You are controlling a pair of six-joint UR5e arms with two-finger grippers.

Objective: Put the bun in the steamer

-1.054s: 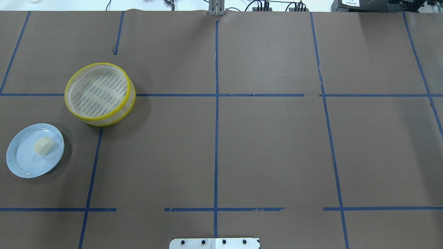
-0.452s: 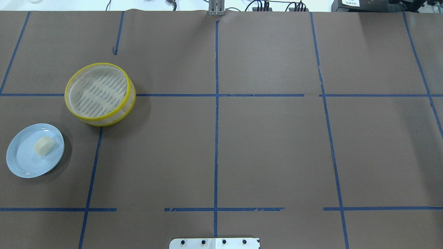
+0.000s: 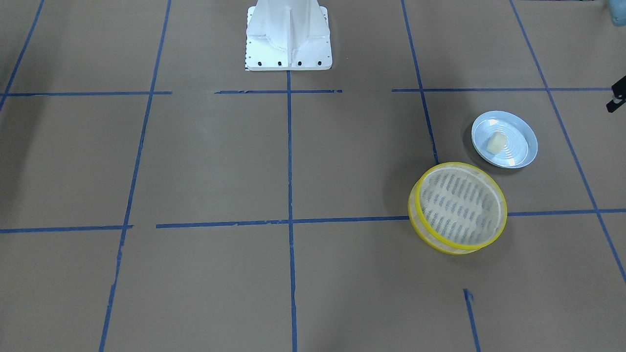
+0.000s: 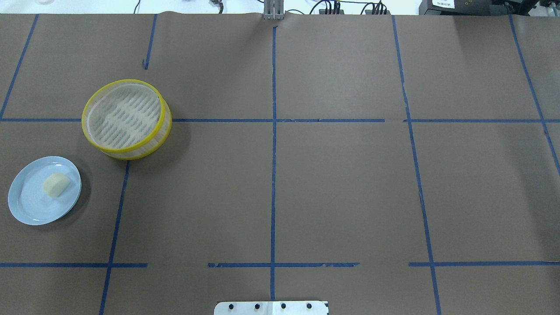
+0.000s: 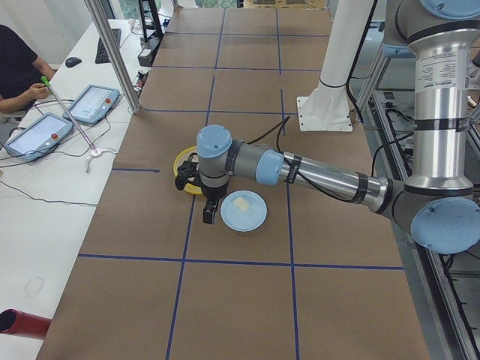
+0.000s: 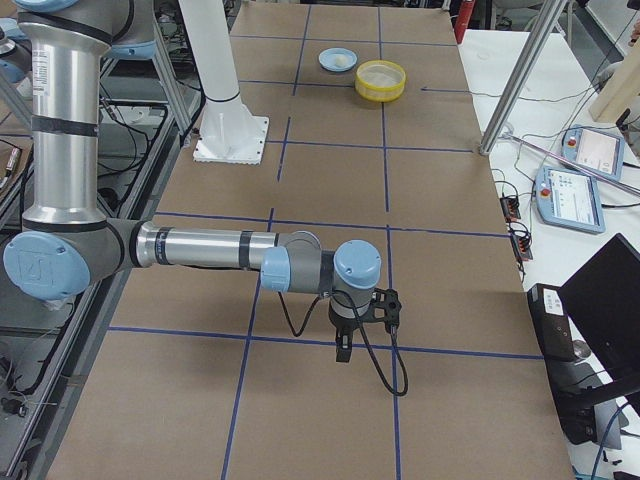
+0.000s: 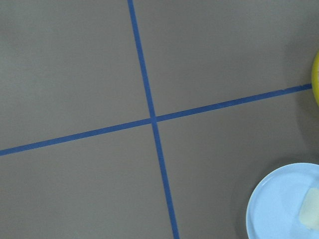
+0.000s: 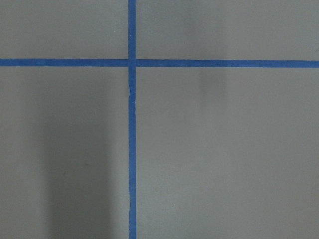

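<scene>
The bun (image 4: pixel 56 184) is a small cream-white block lying on a pale blue plate (image 4: pixel 26 205) at the table's left side; it also shows in the front view (image 3: pixel 495 143) and at the lower right edge of the left wrist view (image 7: pixel 311 208). The steamer (image 4: pixel 126 118), a round basket with yellow rims, stands empty just beyond the plate (image 3: pixel 458 208). My left gripper (image 5: pixel 212 222) hangs over the table beside the plate's outer edge, seen only from the side, so I cannot tell its state. My right gripper (image 6: pixel 343 352) hangs far off at the table's other end, its state unclear.
Brown paper with a blue tape grid (image 4: pixel 273 175) covers the table. The white robot base (image 3: pixel 288 39) stands at the near middle edge. A side table with tablets (image 5: pixel 90 105) and a seated person lies beyond the far edge.
</scene>
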